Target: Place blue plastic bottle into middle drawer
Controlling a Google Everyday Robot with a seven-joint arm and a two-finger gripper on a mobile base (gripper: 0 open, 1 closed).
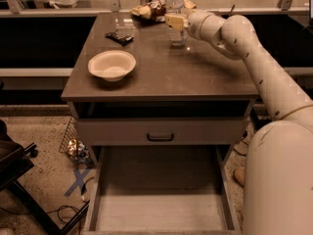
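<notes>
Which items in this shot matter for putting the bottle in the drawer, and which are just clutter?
Job: blue plastic bottle, upright at the far side of the table; gripper, at the bottle's side; middle drawer, pulled open below.
Lying about: white bowl; small black object; snack bag; closed drawer front.

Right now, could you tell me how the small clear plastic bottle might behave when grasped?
Tall and narrow, the small clear plastic bottle could tip on the brown tabletop if nudged sideways. Its clear wall probably dents when squeezed. The gripper sits at its mid-height, which should limit tipping.
</notes>
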